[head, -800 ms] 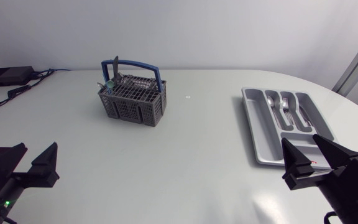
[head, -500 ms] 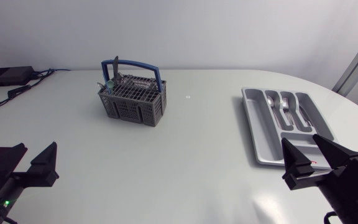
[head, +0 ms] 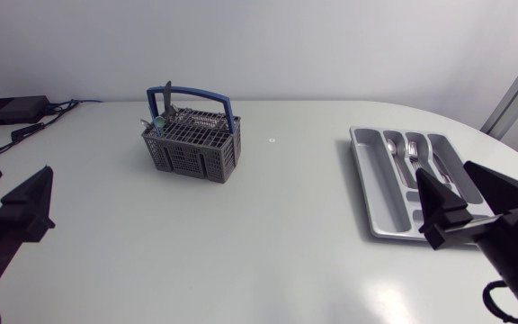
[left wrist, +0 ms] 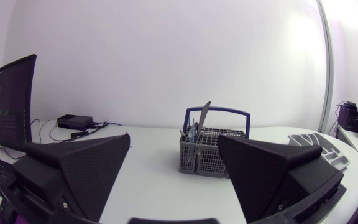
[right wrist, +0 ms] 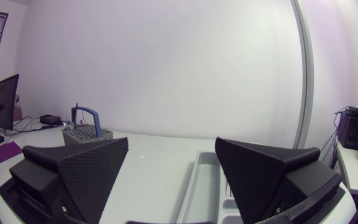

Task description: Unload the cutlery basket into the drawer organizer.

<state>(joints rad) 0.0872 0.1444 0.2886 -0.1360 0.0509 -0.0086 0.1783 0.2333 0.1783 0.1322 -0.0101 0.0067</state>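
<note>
**Basket** (head: pixel 192 142): grey mesh with a blue handle, stood on the surface (head: pixel 268 234) left of its middle, well apart from both tools. A knife (head: pixel 166 97) and other pieces stuck up at one end.

**Organizer** (head: pixel 385 193): grey, at the right side. Some cutlery (head: pixel 412 153) already lay in its middle slots.

**Left tool** (head: pixel 23 171): spread wide, holding nothing, near the surface's left edge.

**Right tool** (head: pixel 442 169): spread wide, holding nothing, over the organizer's near end.

**Step, as judged:** a first reach for the basket. The left tool looked better placed. It should descend beside the handle, pinch one piece only, then lift straight up so the mesh does not snag and tip the basket.
</note>
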